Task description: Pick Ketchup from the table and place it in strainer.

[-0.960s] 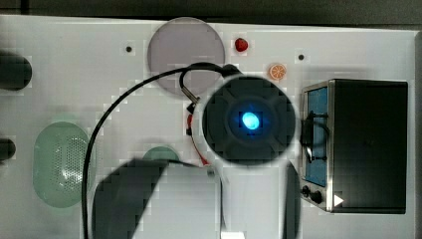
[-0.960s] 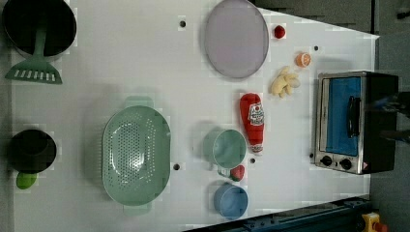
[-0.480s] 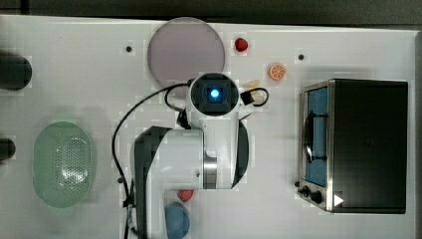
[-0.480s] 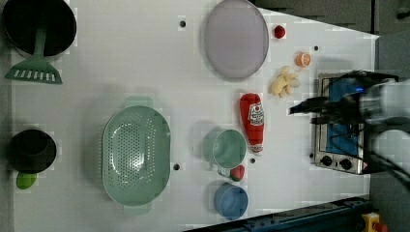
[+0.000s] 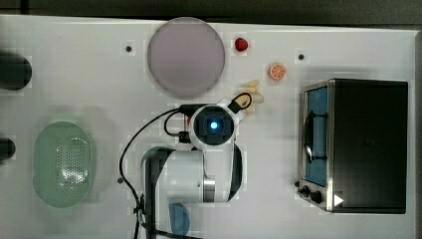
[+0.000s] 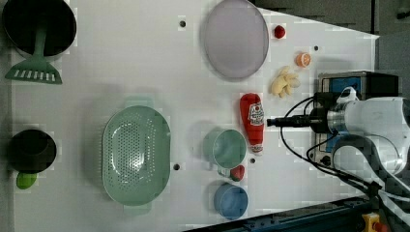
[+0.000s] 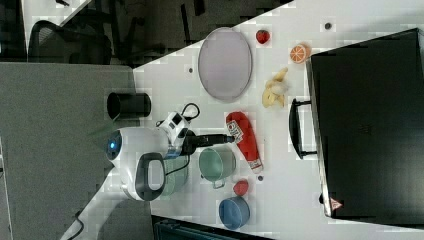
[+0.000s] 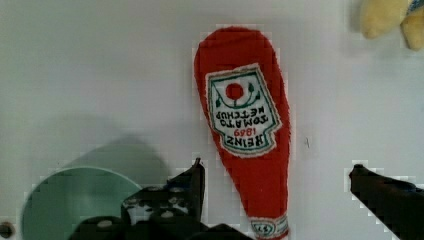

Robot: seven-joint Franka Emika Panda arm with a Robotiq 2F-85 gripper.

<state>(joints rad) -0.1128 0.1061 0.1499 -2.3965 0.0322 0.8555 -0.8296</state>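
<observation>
We are looking down through the wrist view at the Ketchup point(image 8: 247, 145), which is lying flat on the white table point(image 8: 90, 65) with its label facing up and its narrow neck running down between the two dark fingers point(image 8: 187, 192). The gripper point(image 8: 275, 180) is standing open, its jaws spread wide with one on each side of the neck and bare table showing between each jaw and the red plastic, so nothing is touching the bottle. Just outside one jaw we are seeing the rim of the mint-green cup point(image 8: 75, 200), and well beyond the bottle's wide end, off to the other jaw's side, a pale yellow lump point(image 8: 390, 20) is sitting on the table. In the left view the gripper point(image 6: 273, 122) is hanging beside the Ketchup point(image 6: 253, 121), which is lying between the mint-green cup point(image 6: 226, 148) and the toaster oven point(image 6: 358, 84). The strainer point(image 6: 136, 154) is sitting well away from the jaws, on the far side of the cup toward the left view's left, and it is holding nothing. In the right view the gripper point(image 7: 225, 138) is pointing at the Ketchup point(image 7: 245, 139) near its labelled wide half, with the grey-lilac plate point(image 7: 225, 64) lying apart from it.
</observation>
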